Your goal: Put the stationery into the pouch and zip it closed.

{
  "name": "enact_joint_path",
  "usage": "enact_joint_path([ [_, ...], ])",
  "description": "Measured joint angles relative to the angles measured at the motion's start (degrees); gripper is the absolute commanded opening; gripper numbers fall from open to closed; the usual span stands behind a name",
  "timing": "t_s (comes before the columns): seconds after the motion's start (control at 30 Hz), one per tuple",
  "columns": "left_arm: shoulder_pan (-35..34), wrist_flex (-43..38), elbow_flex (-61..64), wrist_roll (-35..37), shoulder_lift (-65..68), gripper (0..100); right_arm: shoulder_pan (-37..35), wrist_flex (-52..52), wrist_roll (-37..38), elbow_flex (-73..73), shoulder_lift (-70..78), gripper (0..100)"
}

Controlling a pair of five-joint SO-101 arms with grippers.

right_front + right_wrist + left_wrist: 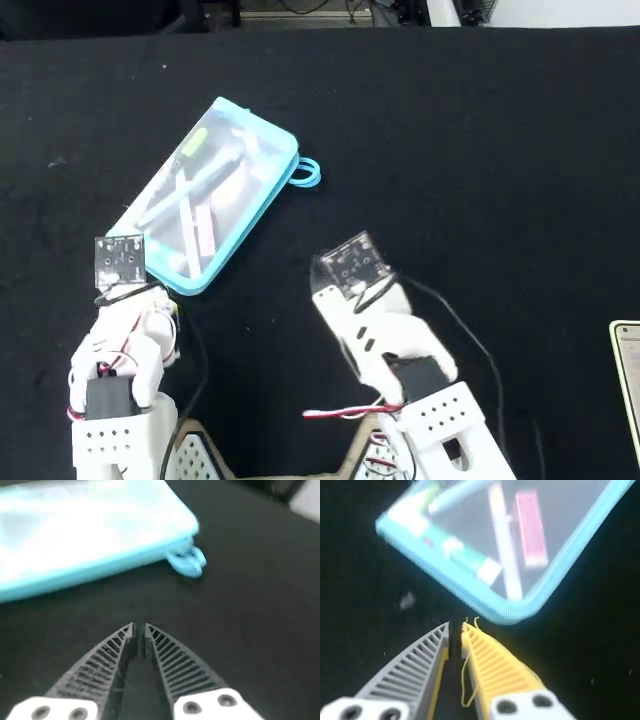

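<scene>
A clear pouch [205, 196] with a light blue border lies slanted on the black table, left of centre. Pens and a pink eraser [530, 528] show through its clear face. Its blue zip pull ring [306, 172] sticks out at the far right corner. My left gripper [455, 628] is shut and empty, just short of the pouch's near corner [507, 615]. My right gripper [139, 629] is shut too, holding nothing, a short way from the pouch's long edge [90, 570] and the pull ring [187, 562].
Both arms' white bases stand at the near table edge [270, 470]. A pale phone pokes in at the right edge. Black cloth [480, 150] covers the table to the right and far side.
</scene>
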Motion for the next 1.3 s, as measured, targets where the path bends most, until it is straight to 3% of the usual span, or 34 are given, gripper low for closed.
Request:
enact_joint_path([
  [0.27, 0.0, 1.49, 2.29, 0.09, 0.18, 6, 15.38, 17.85, -0.18, -4.48, 0.0, 1.1],
  [0.37, 0.0, 1.49, 2.29, 0.09, 0.18, 6, 18.99, 24.0, -3.87, -7.65, -0.09, 1.1],
  [0.57, 0.0, 1.49, 2.37, 0.09, 0.18, 6, 18.9, 29.54, -7.74, -8.0, -3.16, 1.1],
  [0.87, 0.0, 1.49, 2.37, 0.09, 0.18, 6, 18.29, 35.43, -8.0, 0.26, -22.51, 1.1],
  [1.3, 0.0, 1.49, 2.37, 0.09, 0.18, 6, 14.24, 48.44, -8.0, 0.26, -23.38, 1.1],
])
